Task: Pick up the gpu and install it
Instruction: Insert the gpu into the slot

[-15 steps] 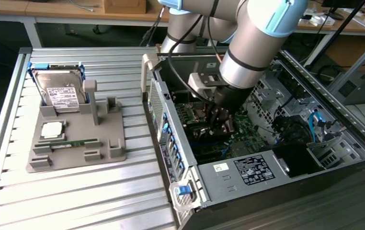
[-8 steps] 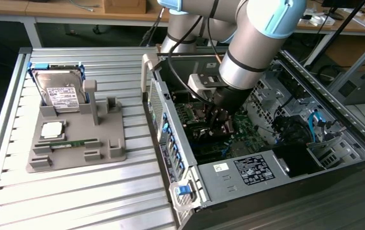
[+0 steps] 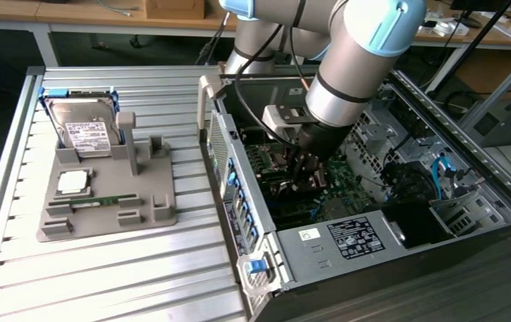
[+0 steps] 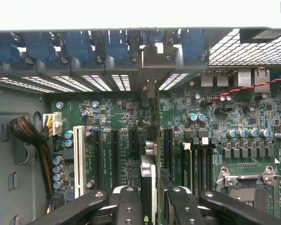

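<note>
Arm reaching down into case (image 3: 470,221), tool (image 4: 149,197) pinching gpu (image 4: 150,140) edge-on above motherboard (image 4: 225,117).

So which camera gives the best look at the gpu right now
The wrist view. There the gpu runs edge-on from between the gripper fingers toward the case's rear slots, above the motherboard. In the exterior view the arm covers it inside the computer case.

Items on my slatted metal bench (image 3: 103,268): grey moulded plastic holder tray (image 3: 153,204) carrying a boxy silver hard drive with white label (image 3: 87,131), a square silver processor chip (image 3: 73,180) and a slim green memory stick (image 3: 94,200); beside it, open black-and-silver computer case (image 3: 363,261) with green motherboard (image 4: 225,117).
</note>
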`<state>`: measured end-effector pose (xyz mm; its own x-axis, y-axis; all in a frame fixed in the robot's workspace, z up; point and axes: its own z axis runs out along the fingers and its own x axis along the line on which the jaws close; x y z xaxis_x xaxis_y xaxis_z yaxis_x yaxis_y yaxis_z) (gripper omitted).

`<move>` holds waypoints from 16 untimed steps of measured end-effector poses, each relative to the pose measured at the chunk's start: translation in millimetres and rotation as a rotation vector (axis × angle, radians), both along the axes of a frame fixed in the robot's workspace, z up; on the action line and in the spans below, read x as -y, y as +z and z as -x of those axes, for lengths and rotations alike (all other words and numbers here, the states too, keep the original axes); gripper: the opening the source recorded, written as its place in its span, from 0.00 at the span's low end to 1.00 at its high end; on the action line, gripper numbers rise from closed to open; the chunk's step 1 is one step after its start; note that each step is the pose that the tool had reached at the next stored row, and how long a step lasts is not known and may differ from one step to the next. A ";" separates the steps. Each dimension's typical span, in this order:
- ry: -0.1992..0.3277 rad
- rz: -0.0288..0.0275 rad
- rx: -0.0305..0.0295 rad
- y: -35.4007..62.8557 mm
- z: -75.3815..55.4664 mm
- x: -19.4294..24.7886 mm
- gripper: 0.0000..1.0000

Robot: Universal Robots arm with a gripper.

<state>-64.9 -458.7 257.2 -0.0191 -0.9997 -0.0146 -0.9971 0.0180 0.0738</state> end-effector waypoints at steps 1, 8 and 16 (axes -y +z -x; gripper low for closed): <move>0.000 0.0000 0.0000 0.0 0.0 0.0 0.27; 0.000 0.0002 -0.0001 -1.2 0.0 0.0 0.27; 0.000 0.0000 0.0000 -2.7 0.0 0.0 0.27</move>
